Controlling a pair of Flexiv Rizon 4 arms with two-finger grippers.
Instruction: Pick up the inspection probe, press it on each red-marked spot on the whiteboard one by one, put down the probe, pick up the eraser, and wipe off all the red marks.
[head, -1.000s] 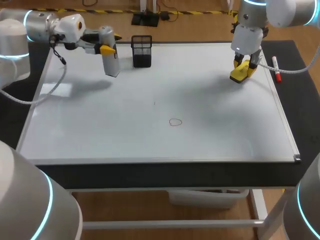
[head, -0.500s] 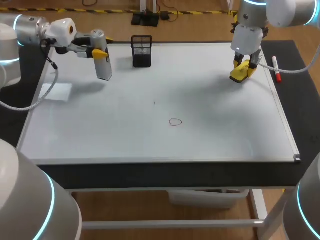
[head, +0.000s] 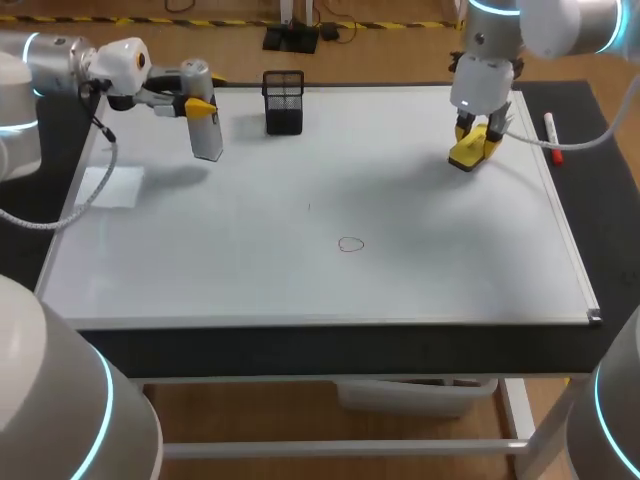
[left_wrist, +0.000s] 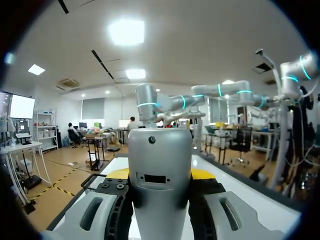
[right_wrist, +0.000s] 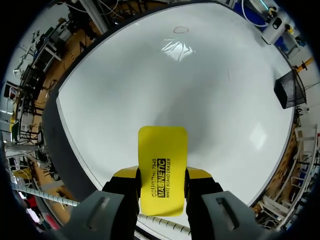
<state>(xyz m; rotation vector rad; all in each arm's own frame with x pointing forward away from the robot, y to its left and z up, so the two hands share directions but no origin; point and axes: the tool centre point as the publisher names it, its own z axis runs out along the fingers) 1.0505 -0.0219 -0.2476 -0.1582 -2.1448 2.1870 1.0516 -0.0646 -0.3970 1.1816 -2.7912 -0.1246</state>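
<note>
The silver inspection probe (head: 207, 130) hangs tip-down over the whiteboard's (head: 250, 280) back left part, and my left gripper (head: 199, 101) is shut around its middle. In the left wrist view the probe's body (left_wrist: 160, 170) fills the space between the yellow fingertips (left_wrist: 118, 174). My right gripper (head: 474, 134) is shut on the yellow eraser (head: 466, 152), held just above the board's back right area. The right wrist view shows the eraser (right_wrist: 162, 165) clamped between both fingers. One small red circle mark (head: 350, 244) sits near the board's middle, also visible far ahead of the eraser (right_wrist: 181, 30).
A black mesh pen holder (head: 284, 101) stands at the board's back edge, just right of the probe. A red marker (head: 551, 138) lies on the dark table beside the board's right edge. The board's metal frame (head: 575, 260) runs down the right side.
The left arm carried the probe leftward, then stopped. The right arm shifted the eraser a little to the left over the board.
</note>
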